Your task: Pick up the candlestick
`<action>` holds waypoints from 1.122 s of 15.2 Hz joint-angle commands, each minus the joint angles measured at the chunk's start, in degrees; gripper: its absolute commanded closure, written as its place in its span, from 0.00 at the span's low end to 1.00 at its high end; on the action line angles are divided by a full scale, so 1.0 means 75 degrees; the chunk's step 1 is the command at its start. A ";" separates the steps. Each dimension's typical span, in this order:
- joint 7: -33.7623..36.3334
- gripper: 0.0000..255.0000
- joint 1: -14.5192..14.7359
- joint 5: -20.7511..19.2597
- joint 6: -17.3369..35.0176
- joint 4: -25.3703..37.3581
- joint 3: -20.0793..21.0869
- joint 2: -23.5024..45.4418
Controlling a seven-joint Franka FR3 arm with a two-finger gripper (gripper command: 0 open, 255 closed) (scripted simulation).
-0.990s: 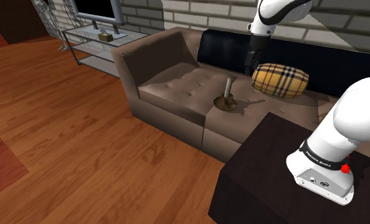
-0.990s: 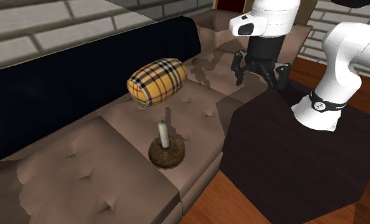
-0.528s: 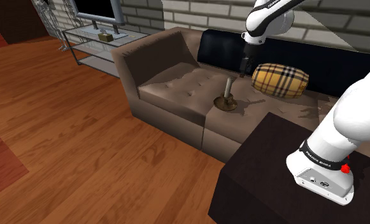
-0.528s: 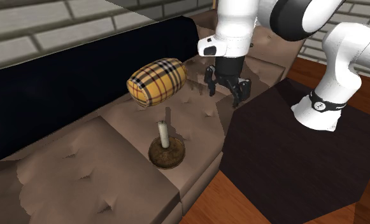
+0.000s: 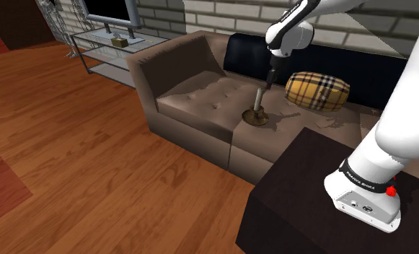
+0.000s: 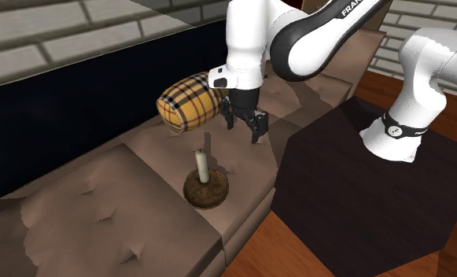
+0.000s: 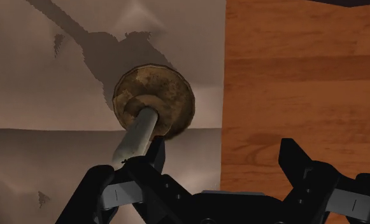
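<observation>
The candlestick point(image 5: 257, 109) is a pale candle on a round brown base, standing upright on the brown sofa's seat near its front edge. It also appears in the second exterior view, candlestick point(image 6: 204, 179). My black gripper point(image 5: 270, 81) hangs open above it, slightly toward the plaid cushion. In the second exterior view the gripper point(image 6: 245, 129) is up and to the right of the candle, not touching it. In the wrist view the candlestick point(image 7: 153, 104) lies beneath the open gripper point(image 7: 225, 154), with the candle's top beside one finger point(image 7: 153, 154), outside the gap.
A yellow plaid roll cushion point(image 5: 317, 91) lies just behind the gripper against the dark backrest point(image 5: 247, 52). The sofa point(image 5: 193, 95) has a raised arm at the shoulder view's left. My dark stand point(image 5: 294, 191) abuts the sofa front. Wood floor point(image 5: 92, 166) and a glass TV shelf point(image 5: 103, 54) lie beyond.
The arm has swung the open gripper from over the stand's corner, past the plaid cushion, and lower, to just above the candlestick. The candlestick has not moved.
</observation>
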 commanded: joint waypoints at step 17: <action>-0.1948 0.00 -0.1545 0.1558 0.0170 0.4041 0.0952 0.4112</action>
